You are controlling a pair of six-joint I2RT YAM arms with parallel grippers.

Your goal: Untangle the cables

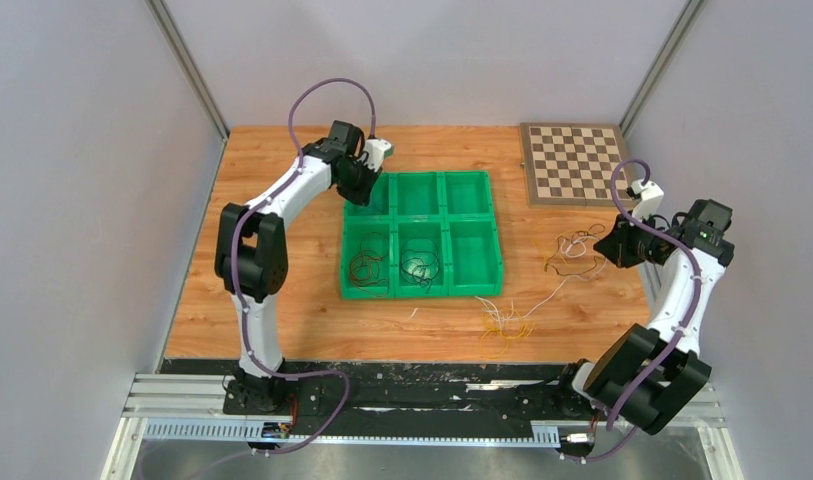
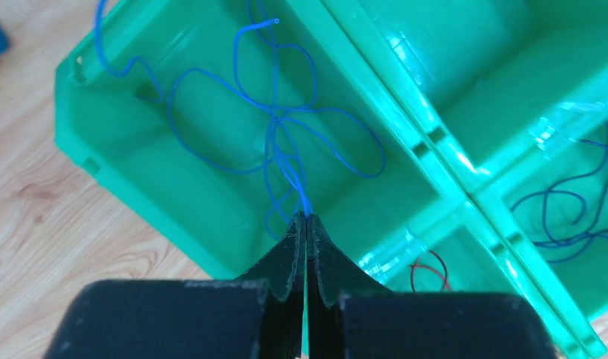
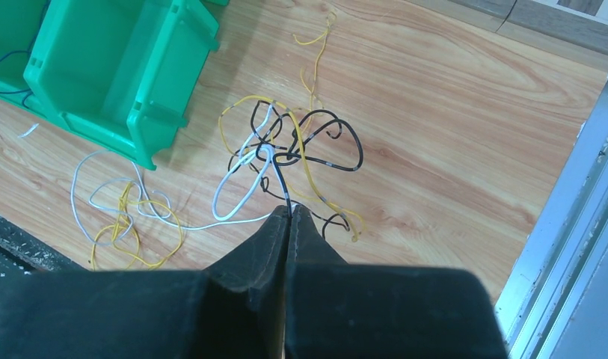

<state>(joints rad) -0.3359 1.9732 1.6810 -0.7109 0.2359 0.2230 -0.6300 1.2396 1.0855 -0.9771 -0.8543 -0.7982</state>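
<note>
The left gripper (image 2: pixel 306 218) is seen pressed together on a blue cable (image 2: pixel 286 127), whose strands fan out from the fingertips over the far-left compartment of a green bin tray (image 2: pixel 84 142). The gripped part is hidden between the fingers, one loop is cut off at the top edge of the wrist view, and it cannot be told whether the strands touch the compartment floor. From above, this gripper and most of that compartment are covered by the wrist.

A dark red cable (image 2: pixel 428 269) is partly hidden behind a divider in the near-left compartment. A dark blue cable (image 2: pixel 570 217), lying in the near-middle compartment, is cut off at the right edge.

The right gripper (image 3: pixel 289 209) is closed on a black cable (image 3: pixel 345 142) above the wooden table (image 3: pixel 450 149), to the right of the tray. The black strand is knotted with a white cable (image 3: pixel 233 187) and a yellow cable (image 3: pixel 301 149); which strand passes over which cannot be made out. A second yellow-and-white tangle (image 3: pixel 129 224) lies nearer the front edge, joined to the first by a white strand.

A chessboard (image 1: pixel 572 162) is set at the far right corner, and only a sliver of it is caught in the right wrist view.
</note>
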